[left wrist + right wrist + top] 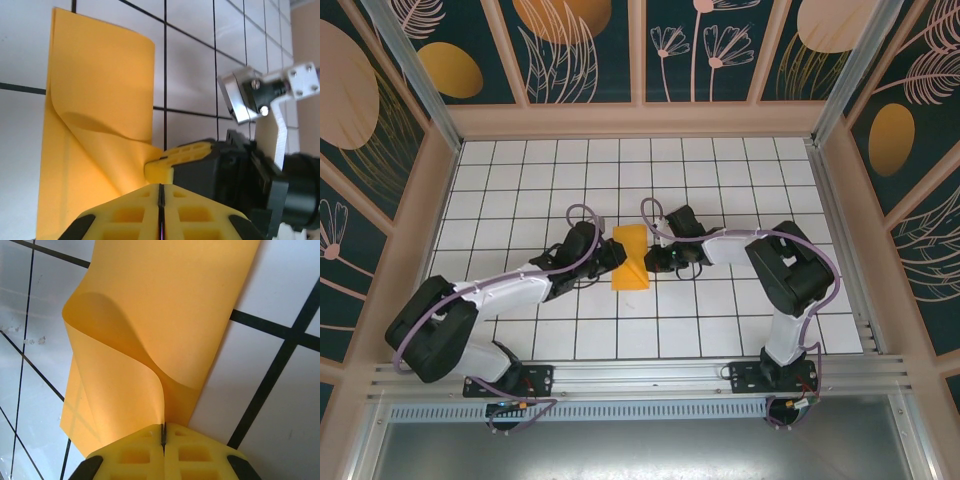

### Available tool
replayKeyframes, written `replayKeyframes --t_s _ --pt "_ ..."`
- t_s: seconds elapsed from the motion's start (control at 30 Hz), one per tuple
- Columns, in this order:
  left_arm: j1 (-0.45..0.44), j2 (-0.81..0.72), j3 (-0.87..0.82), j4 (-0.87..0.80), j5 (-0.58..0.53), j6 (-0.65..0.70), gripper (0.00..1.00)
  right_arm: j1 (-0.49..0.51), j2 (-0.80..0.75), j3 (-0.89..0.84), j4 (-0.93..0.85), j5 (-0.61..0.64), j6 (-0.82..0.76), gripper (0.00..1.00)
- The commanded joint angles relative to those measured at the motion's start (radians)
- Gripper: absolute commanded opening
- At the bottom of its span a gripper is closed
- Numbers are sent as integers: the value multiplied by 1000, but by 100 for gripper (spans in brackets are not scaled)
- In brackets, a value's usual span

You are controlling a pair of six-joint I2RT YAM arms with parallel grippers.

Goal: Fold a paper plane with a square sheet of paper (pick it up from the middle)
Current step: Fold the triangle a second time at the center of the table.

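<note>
The square sheet of paper (630, 258) is orange-yellow and lies mid-table, partly folded over, with a curled flap standing up (165, 315). My right gripper (163, 432) is shut on the flap's edge, and the paper rises straight from the seam of the jaws. In the left wrist view the sheet (100, 100) spreads to the left, and the right gripper (165, 159) pinches its corner. My left gripper (161, 189) is almost shut above that corner, with nothing visible between its fingers. From above, the left gripper (612, 257) and the right gripper (653, 262) meet at the sheet's two sides. The paper plane is out of view.
The white grid table (720, 190) stretches around both arms. Pale wooden frames with dark leafy wallpaper (410, 150) close off the left, back and right. An aluminium rail (640, 375) runs along the near edge by the arm bases. The right wrist's camera mount (240, 97) hangs close to the left gripper.
</note>
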Motion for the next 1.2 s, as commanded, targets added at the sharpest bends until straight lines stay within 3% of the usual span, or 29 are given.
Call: replayKeyframes --t_s 0.0,0.07,0.2,0.97,1.17 --pt "16 59 -22 161 38 -97 5 -5 39 -19 0 16 1 6" --pt "16 103 -16 220 80 -103 0 -4 40 -20 1 16 0 6" --pt "16 156 -9 287 108 -121 0 -5 41 -24 7 15 3 6" --pt "16 374 29 191 86 -151 0 -4 40 -16 8 8 8 6" --pt "17 391 12 200 89 -160 0 -14 -13 -2 4 19 28 12"
